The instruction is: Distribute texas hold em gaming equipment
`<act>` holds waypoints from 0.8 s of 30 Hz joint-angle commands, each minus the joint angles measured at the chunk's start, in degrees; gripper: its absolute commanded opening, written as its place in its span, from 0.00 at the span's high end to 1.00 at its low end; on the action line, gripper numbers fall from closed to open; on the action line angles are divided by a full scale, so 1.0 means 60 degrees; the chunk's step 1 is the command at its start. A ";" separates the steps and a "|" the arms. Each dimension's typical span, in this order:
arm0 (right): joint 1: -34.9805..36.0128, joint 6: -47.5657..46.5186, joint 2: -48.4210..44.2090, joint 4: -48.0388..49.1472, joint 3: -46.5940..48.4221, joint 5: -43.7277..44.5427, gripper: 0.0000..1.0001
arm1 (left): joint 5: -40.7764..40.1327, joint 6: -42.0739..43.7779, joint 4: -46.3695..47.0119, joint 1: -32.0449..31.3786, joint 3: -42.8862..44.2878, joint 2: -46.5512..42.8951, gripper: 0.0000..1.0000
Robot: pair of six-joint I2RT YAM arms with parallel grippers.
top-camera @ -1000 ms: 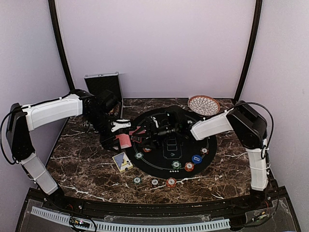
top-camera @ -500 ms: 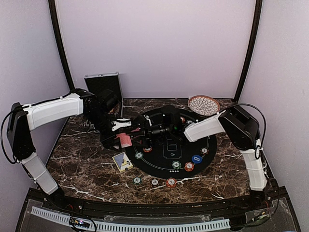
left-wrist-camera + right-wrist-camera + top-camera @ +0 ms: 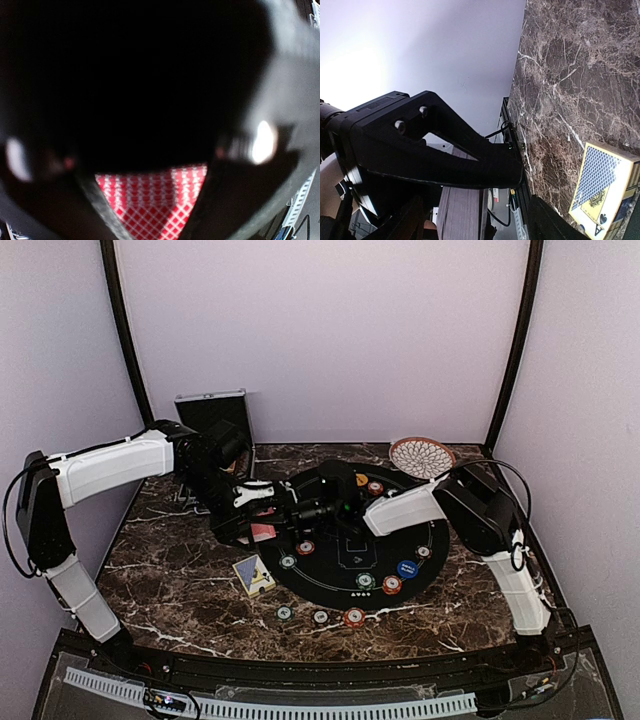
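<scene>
A stack of red-backed playing cards [image 3: 262, 532] hangs well above the marble at the left rim of the black mat [image 3: 440, 540], with my left gripper [image 3: 248, 520] shut on it. In the left wrist view the cards [image 3: 155, 197] show between dark, blurred fingers. My right gripper [image 3: 291, 512] has reached in from the right and stands open right beside the left gripper and the cards. In the right wrist view its fingers [image 3: 402, 220] are spread wide, with the left gripper's black body in front of them. Several poker chips [image 3: 365, 581] lie on the mat and on the marble in front [image 3: 320, 617].
A blue and yellow card box [image 3: 254, 575] [image 3: 605, 192] lies on the marble in front of the left gripper. The silver case [image 3: 213, 420] stands open at the back left. The woven dish [image 3: 422, 457] leans at the back right.
The right arm has swung left across the mat, bringing its gripper up to the left gripper and the cards, its jaws narrowing a little. The left arm has stayed put.
</scene>
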 commanded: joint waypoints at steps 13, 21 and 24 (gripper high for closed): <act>-0.0261 -0.2170 -0.0409 -0.3458 0.0179 0.0813 0.33 | 0.0281 0.0049 -0.0324 0.0004 0.0342 -0.0098 0.97; -0.0423 -0.1950 -0.0989 -0.2865 -0.0558 0.0746 0.39 | 0.0269 0.0038 -0.0310 0.0004 0.0358 -0.0096 0.97; -0.0427 -0.1875 -0.1136 -0.2726 -0.0682 0.0726 0.40 | 0.0264 0.0038 -0.0296 0.0005 0.0347 -0.0088 0.97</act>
